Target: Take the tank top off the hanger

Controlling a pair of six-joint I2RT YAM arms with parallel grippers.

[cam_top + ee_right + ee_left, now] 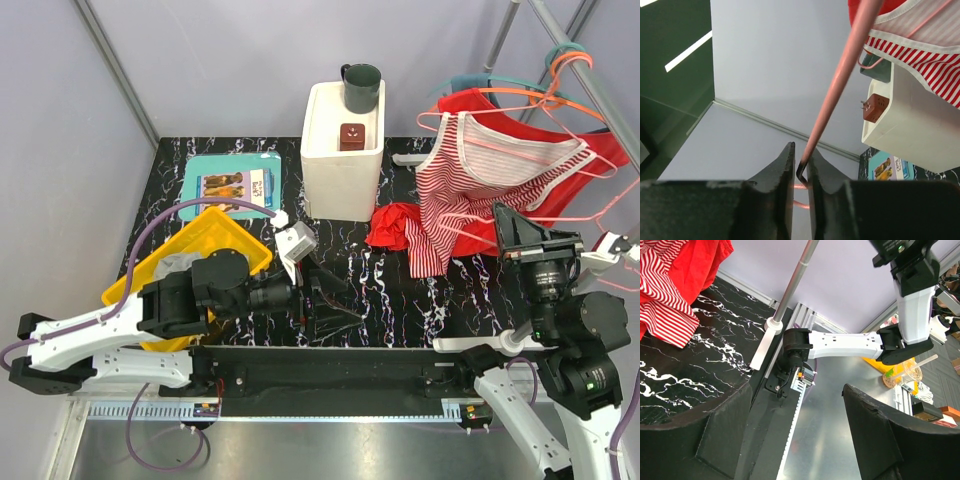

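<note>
A red-and-white striped tank top (470,190) hangs on a pink wire hanger (520,95) from the rack at the right, its hem drooping to the table. It also shows in the right wrist view (920,55) and the left wrist view (665,295). My right gripper (522,235) sits close to the garment. In the right wrist view it (801,150) is shut on a thin rod of another hanger (840,85). My left gripper (335,305) is raised above the table, open and empty (797,390).
A red garment (590,150) hangs behind the striped top and red cloth (395,225) lies on the table. A white box (343,160) holds a dark mug (361,87). A teal board (232,180) and a yellow bin (195,265) stand at the left. A metal rack pole (590,70) crosses top right.
</note>
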